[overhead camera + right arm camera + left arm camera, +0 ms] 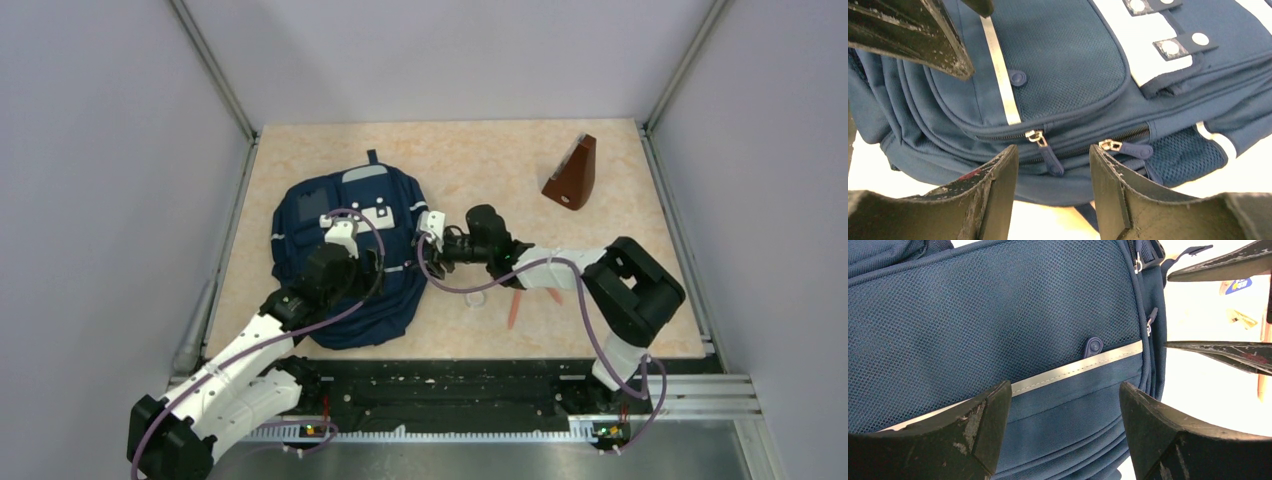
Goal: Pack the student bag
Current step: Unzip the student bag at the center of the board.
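The student bag (340,215) is a navy backpack with grey stripes, lying flat at the table's left centre. My left gripper (372,262) hovers over its front; in the left wrist view (1064,395) it is open and empty above the mesh pocket and reflective stripe (1073,369). My right gripper (422,240) is at the bag's right edge. In the right wrist view (1053,152) it is open, its fingers either side of a navy zipper pull (1052,161) without touching it. A second pull (1130,149) lies to the right. The zips look closed.
A brown wedge-shaped object (572,175) stands at the back right. An orange pen (513,310) and small loose items lie on the table under the right arm. Grey walls enclose the table on three sides.
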`<action>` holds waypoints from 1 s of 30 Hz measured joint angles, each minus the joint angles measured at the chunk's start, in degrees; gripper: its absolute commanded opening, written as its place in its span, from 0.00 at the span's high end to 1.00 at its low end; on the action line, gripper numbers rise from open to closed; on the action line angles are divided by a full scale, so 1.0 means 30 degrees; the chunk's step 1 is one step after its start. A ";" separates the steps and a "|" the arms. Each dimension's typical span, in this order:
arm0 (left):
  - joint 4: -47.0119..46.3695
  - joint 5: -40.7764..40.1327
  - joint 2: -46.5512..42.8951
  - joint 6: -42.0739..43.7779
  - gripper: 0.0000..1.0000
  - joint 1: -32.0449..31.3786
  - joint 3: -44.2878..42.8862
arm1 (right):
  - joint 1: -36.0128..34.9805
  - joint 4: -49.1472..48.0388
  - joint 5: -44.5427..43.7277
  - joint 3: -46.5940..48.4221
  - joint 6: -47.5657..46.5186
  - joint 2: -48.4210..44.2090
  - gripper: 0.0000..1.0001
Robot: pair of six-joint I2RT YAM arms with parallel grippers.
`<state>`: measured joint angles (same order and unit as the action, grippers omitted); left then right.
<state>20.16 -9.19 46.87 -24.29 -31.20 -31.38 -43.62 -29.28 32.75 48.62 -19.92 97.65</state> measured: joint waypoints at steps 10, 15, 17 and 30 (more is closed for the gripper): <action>0.0000 0.0015 -0.0007 0.0000 0.17 0.0000 0.0000 | -0.0248 0.0670 0.0284 0.1217 -0.0007 0.1617 0.60; 0.0000 0.0160 0.0000 -0.0007 0.22 0.0000 0.0000 | -0.0401 0.1078 0.0328 0.1647 -0.0051 0.2200 0.90; -0.0015 0.0219 0.0022 -0.0007 0.27 0.0000 0.0000 | -0.0495 0.1217 0.0182 0.1698 -0.0168 0.2251 0.97; -0.1705 0.0962 0.1770 -0.0452 0.68 0.0015 0.0962 | -0.2244 0.0423 -0.4291 0.0073 0.1027 0.1195 1.00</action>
<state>15.05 -6.31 52.18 -25.65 -31.16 -28.49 -50.35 -28.01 19.88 48.84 -16.84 101.23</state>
